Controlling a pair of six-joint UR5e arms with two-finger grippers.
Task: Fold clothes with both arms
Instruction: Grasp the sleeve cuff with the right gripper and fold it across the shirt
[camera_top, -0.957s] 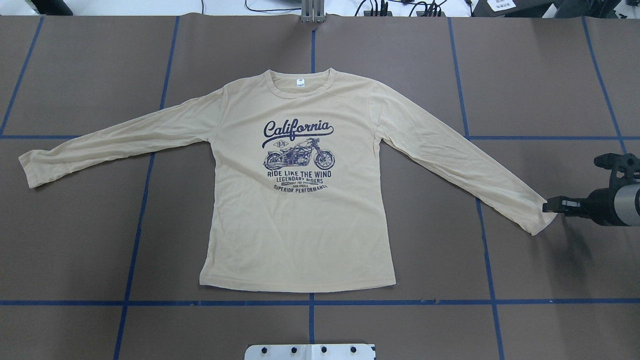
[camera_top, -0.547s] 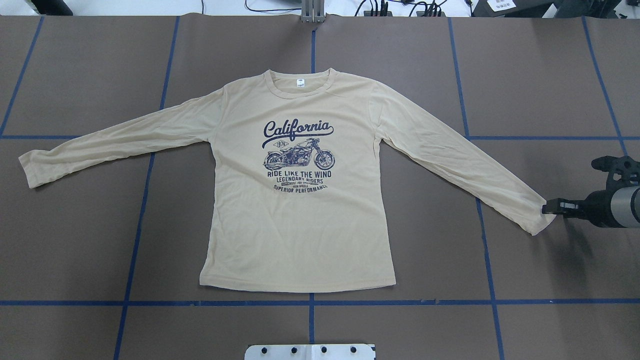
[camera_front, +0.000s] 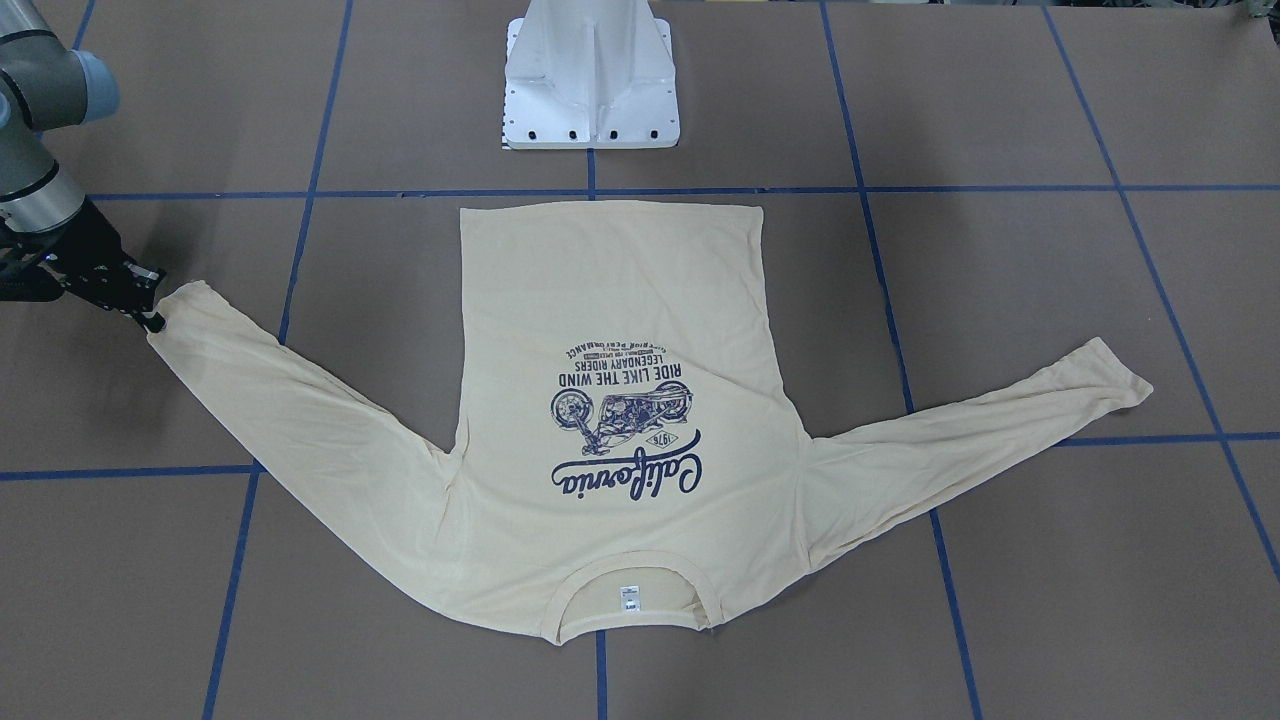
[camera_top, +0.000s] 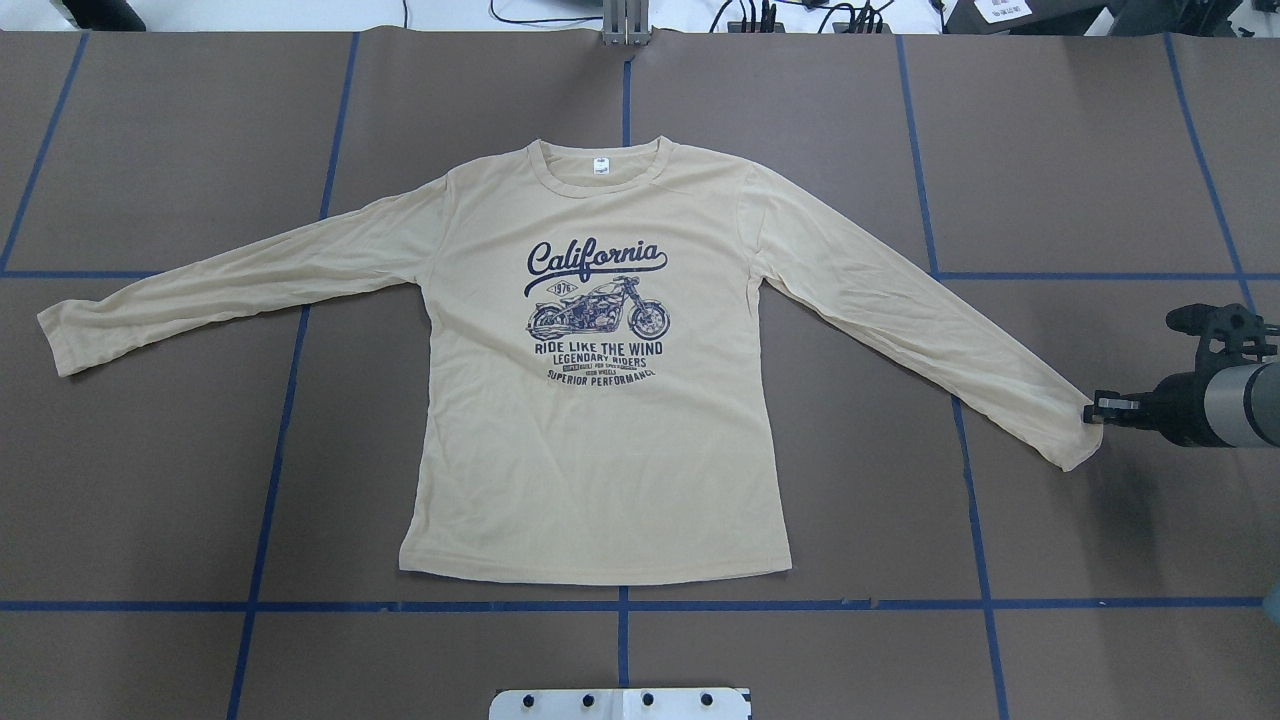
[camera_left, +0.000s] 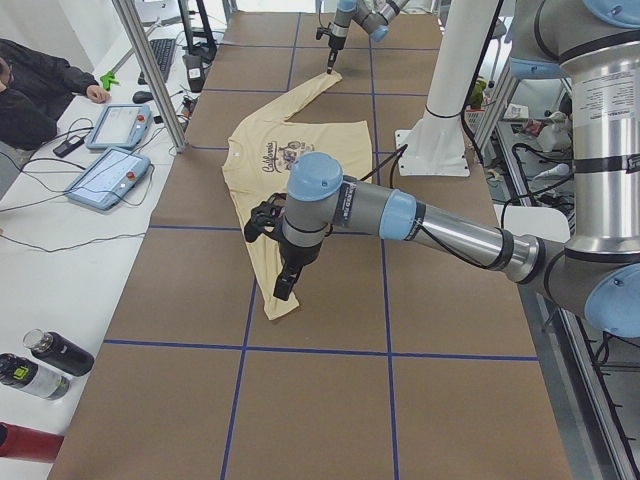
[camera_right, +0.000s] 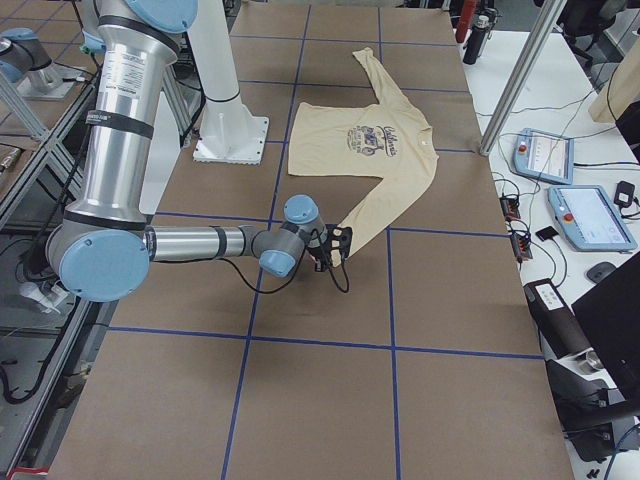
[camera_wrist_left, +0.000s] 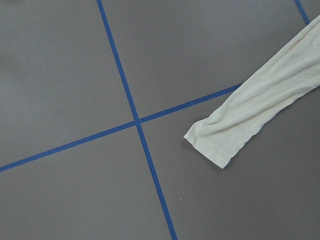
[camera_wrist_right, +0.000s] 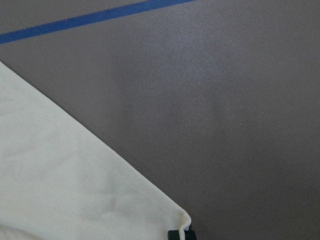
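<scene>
Only the left-end view shows the left gripper (camera_left: 285, 288), hanging near the left cuff (camera_wrist_left: 220, 142); open or closed, I cannot tell. The shirt (camera_top: 600, 460) lies flat, print up, on the table (camera_top: 800, 100). The right gripper (camera_top: 1097, 410) touches the right cuff (camera_top: 1072, 440), grip unclear.

A robotics lab: a brown worktop (camera_top: 1100, 150) gridded with blue tape (camera_top: 960, 275), teach pendants (camera_right: 590, 215) on a side bench, a white pedestal (camera_front: 590, 80).

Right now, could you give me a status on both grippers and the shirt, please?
Right gripper at one sleeve cuff, grip unclear. Left gripper near the other cuff, state unclear. T-shirt flat, unfolded; nothing on it.
</scene>
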